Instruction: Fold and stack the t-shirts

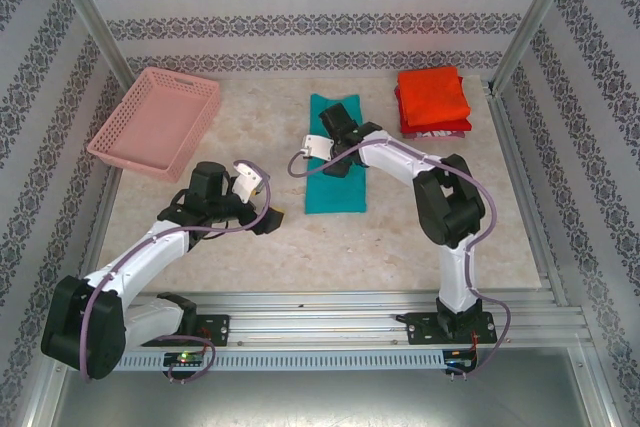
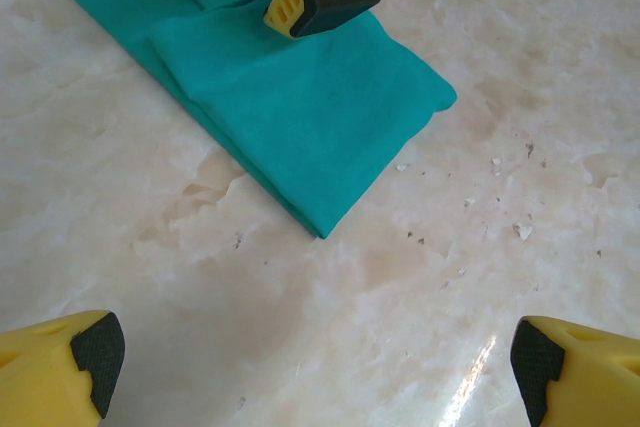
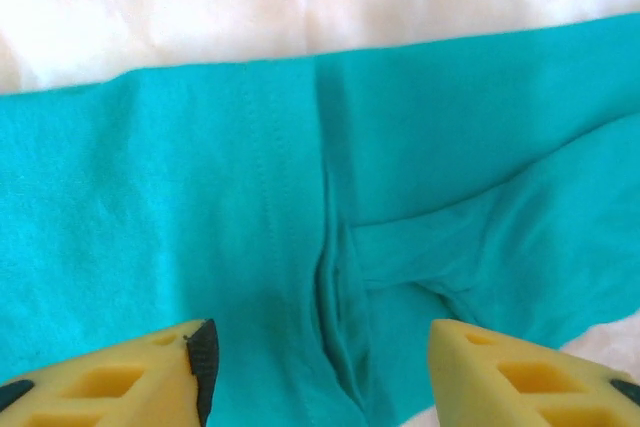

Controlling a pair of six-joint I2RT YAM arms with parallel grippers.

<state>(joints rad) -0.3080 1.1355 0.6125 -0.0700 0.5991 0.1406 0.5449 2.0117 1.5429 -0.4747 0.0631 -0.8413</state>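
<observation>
Folded stack (image 1: 432,99), orange-red on top, far right corner: done. Teal t-shirt (image 1: 335,195), mid-table, a long narrow strip, yet to be folded short and stacked.

Right gripper (image 3: 320,347), fingers apart just above the teal cloth, gripping nothing; left gripper (image 2: 310,357), spread wide over bare table (image 2: 350,297). The strip's middle is hidden under the right arm (image 1: 400,157), and the number of tees in the stack is unclear.

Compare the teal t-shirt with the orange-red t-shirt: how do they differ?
The teal t-shirt lies as a long narrow strip at the centre; the orange-red t-shirt is folded into a compact square far right. Teal lies alone; orange-red tops other folded t-shirts. Both are flat cloth.
</observation>
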